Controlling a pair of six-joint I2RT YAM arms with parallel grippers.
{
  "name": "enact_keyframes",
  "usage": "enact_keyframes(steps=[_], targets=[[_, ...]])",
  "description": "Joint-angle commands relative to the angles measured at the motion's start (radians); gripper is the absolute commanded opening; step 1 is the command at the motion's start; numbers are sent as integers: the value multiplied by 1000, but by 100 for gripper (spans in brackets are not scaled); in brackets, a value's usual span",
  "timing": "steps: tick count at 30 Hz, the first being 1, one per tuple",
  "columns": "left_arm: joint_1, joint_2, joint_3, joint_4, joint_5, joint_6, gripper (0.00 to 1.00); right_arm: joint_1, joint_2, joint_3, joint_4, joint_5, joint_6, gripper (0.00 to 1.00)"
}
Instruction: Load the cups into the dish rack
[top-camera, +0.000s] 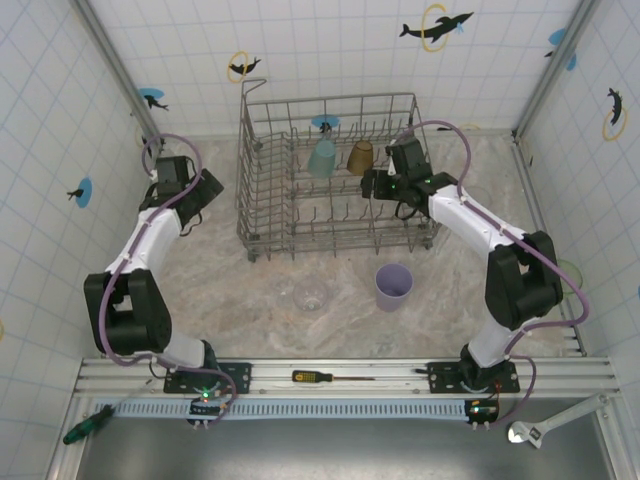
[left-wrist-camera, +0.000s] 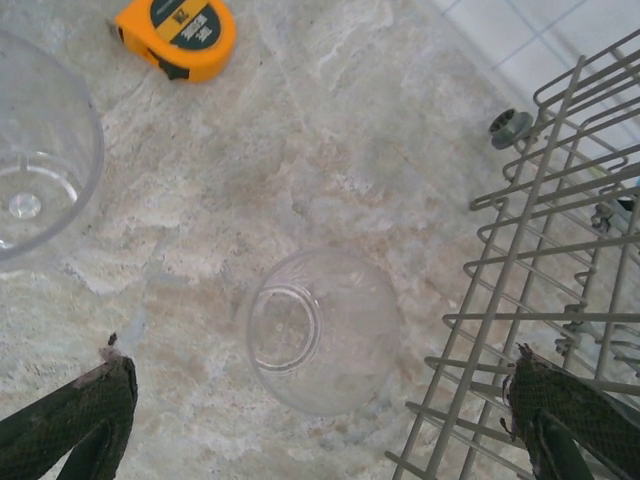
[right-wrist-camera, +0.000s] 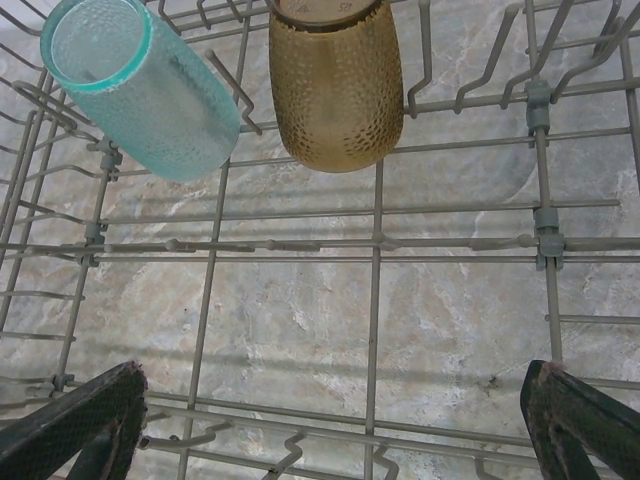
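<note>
The grey wire dish rack stands at the back middle of the table. In it, a teal cup and an amber-brown cup lean on the tines. A lavender cup and a clear cup stand on the table in front of the rack. My right gripper hangs open over the rack's right part, nothing between its fingers. My left gripper is open above a clear cup beside the rack's wires. Another clear cup stands to its left.
An orange tape measure lies on the marble top beyond the clear cups. A screwdriver, a green-handled tool and a wrench lie along the near rail. Tiled walls close in left, back and right.
</note>
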Motion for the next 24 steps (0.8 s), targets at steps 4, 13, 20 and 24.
enact_keyframes(steps=[4,13,20,24], targets=[[0,46,26,-52,-30,-103,98,-19,-55,-34,51,-19,18,100],[1,97,10,-58,-28,-156,97,-36,-72,-63,66,-28,25,100],[1,127,2,-56,-27,-188,96,-40,-78,-78,77,-37,31,100],[1,140,-3,-55,-32,-191,96,-40,-82,-81,78,-40,34,100]])
